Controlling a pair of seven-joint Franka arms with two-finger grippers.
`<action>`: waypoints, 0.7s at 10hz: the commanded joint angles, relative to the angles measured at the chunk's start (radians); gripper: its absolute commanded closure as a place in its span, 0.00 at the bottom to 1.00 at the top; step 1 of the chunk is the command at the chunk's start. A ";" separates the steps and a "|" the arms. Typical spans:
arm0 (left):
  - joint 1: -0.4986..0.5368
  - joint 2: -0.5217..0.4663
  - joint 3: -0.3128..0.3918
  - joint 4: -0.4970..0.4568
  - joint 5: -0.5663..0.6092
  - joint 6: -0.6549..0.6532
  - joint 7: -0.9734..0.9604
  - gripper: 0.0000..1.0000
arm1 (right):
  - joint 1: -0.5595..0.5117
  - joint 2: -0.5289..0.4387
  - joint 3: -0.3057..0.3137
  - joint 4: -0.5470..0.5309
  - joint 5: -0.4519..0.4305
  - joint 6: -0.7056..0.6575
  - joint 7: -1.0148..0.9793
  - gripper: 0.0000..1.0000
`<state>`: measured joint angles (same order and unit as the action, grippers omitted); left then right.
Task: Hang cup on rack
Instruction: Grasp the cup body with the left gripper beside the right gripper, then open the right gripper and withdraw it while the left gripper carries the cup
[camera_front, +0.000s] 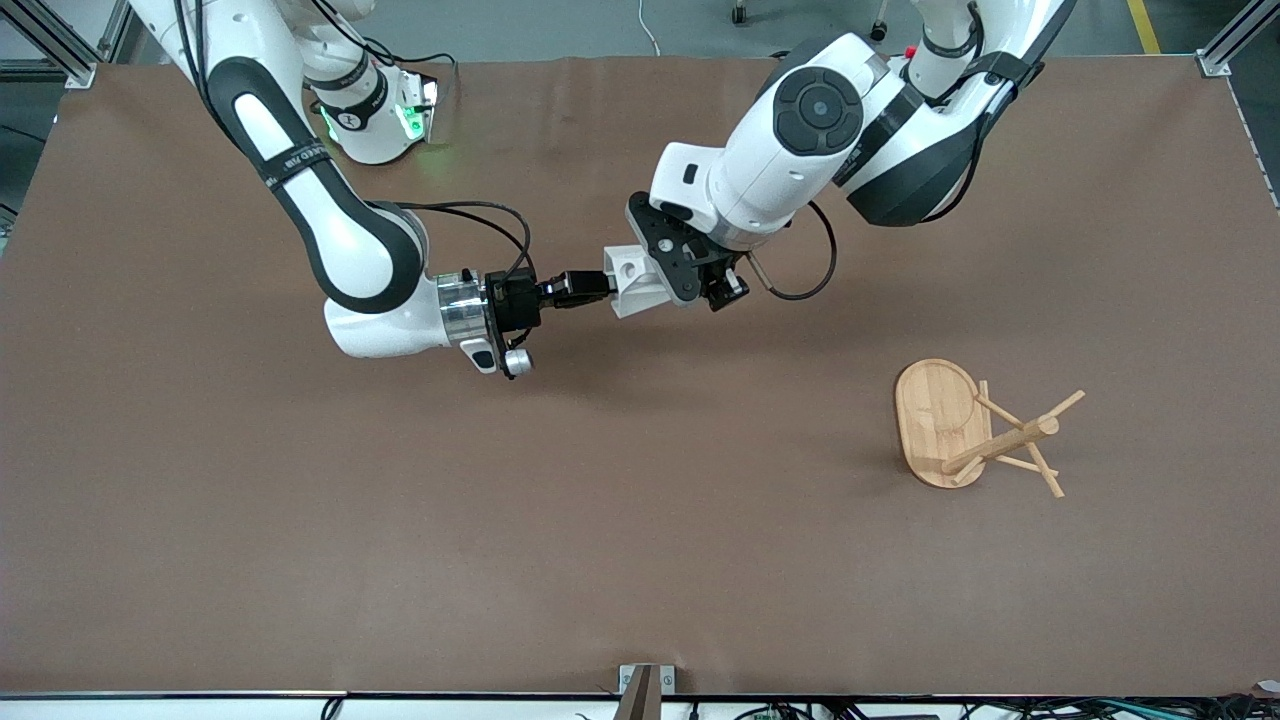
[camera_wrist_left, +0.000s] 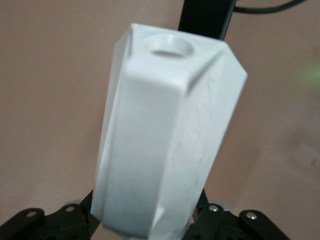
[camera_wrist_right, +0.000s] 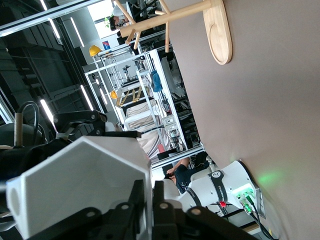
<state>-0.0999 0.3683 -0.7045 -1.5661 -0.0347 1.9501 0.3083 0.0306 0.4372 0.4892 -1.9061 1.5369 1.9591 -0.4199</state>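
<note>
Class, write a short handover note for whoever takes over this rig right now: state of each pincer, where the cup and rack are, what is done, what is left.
Right pincer: shut on the cup, held in the air over the middle of the table.
Left pincer: still closing on the cup, at its other end; a handover is under way.
Rack: upright on the table toward the left arm's end, nearer the front camera than the cup, pegs bare.
Done: cup lifted and gripped by the right arm.
Left: left pincer grips the cup, right pincer lets go, left arm carries the cup to the rack and hangs it on a peg.
</note>
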 joint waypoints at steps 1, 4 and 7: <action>0.002 0.023 -0.007 -0.006 0.033 0.036 -0.031 0.89 | -0.009 -0.018 0.009 -0.018 0.022 -0.006 -0.005 0.00; 0.002 0.021 -0.007 -0.009 0.032 0.038 -0.031 0.89 | -0.066 -0.031 -0.024 -0.013 -0.084 -0.003 0.003 0.00; 0.003 0.021 -0.007 -0.011 0.030 0.036 -0.031 0.90 | -0.070 -0.043 -0.138 0.059 -0.275 -0.012 0.238 0.00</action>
<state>-0.0989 0.3687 -0.7056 -1.5657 -0.0321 1.9761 0.2932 -0.0399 0.4227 0.3755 -1.8762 1.3457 1.9502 -0.3051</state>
